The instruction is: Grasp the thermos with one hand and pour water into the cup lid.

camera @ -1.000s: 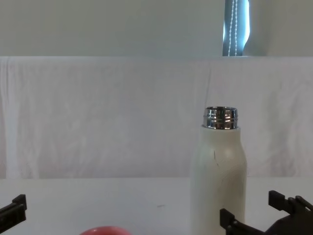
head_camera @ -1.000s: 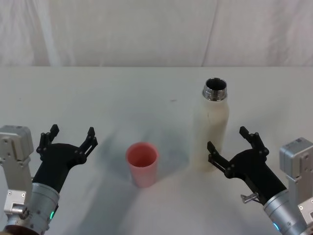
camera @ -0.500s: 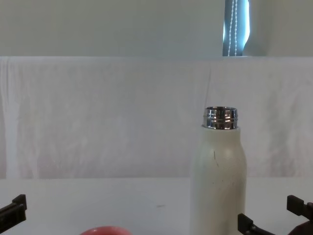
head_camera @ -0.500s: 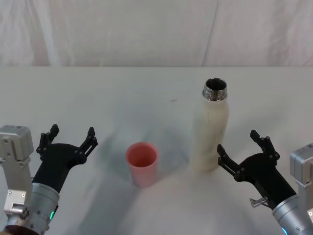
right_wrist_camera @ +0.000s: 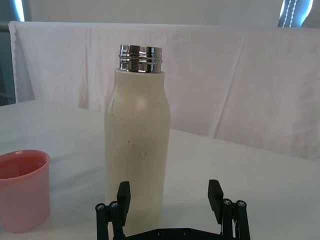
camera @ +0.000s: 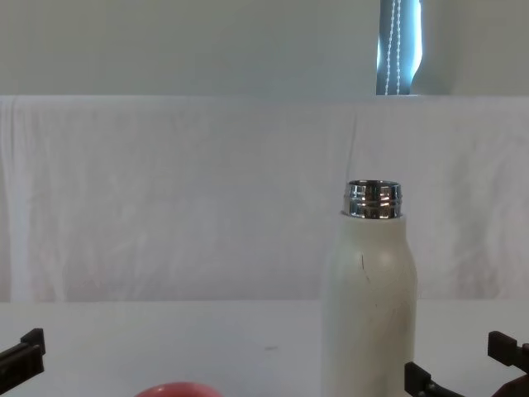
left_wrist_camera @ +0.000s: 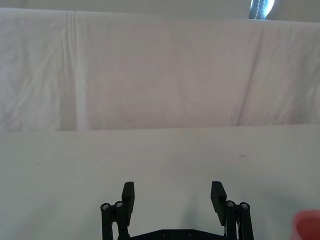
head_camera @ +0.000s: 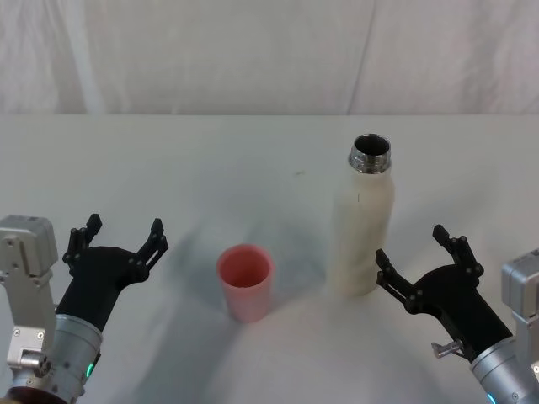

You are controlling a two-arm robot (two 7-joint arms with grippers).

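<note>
The cream-white thermos [head_camera: 363, 220] stands upright and uncapped on the table, its chrome neck [camera: 373, 199] showing in the chest view. The red-pink cup lid [head_camera: 245, 281] stands mouth-up to the thermos's left, with its rim [camera: 175, 389] at the chest view's bottom edge. My right gripper [head_camera: 418, 262] is open, just right of and nearer than the thermos base, not touching it. The right wrist view shows the thermos [right_wrist_camera: 137, 150] slightly off the gap of my right gripper [right_wrist_camera: 170, 195], with the cup lid [right_wrist_camera: 22, 187] beside it. My left gripper [head_camera: 120, 238] is open, left of the cup lid.
A white cloth hangs as a backdrop [head_camera: 253, 50] behind the table. A small dark speck [head_camera: 296, 174] lies on the table beyond the cup lid. Bare table top surrounds both objects.
My right gripper has drawn back to the right, away from the thermos base, mostly in the first half second. The left gripper, thermos and cup lid have not moved.
</note>
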